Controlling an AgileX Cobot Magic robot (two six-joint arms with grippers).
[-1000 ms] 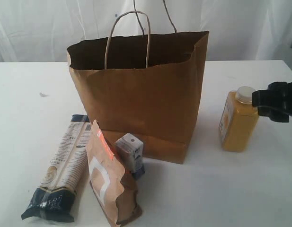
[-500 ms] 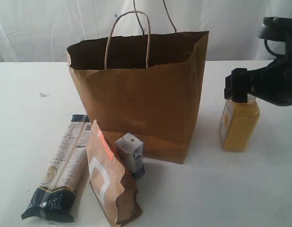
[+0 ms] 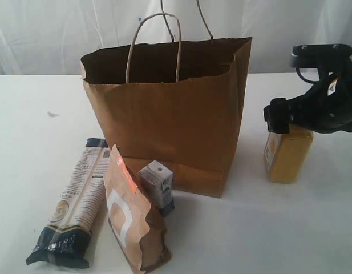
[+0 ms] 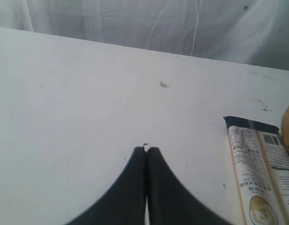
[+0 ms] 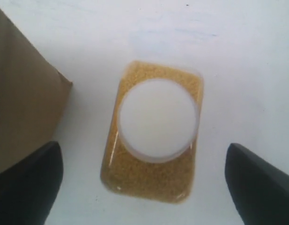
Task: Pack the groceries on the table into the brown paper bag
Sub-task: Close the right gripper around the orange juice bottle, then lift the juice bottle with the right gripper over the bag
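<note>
Exterior view: right claw [image 3: 292, 121], spread, straddles the juice bottle [image 3: 288, 158]; a skewed squeeze could tip it toward nine o'clock.

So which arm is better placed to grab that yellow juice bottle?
Right: the right end effector hangs open above the white-capped yellow juice bottle; the left end effector is shut over white tabletop.

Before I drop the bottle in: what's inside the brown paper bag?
Of the brown paper bag, only the dark upper inner wall shows through the open top. Its front wall hides the bottom, so any contents cannot be seen.
</note>
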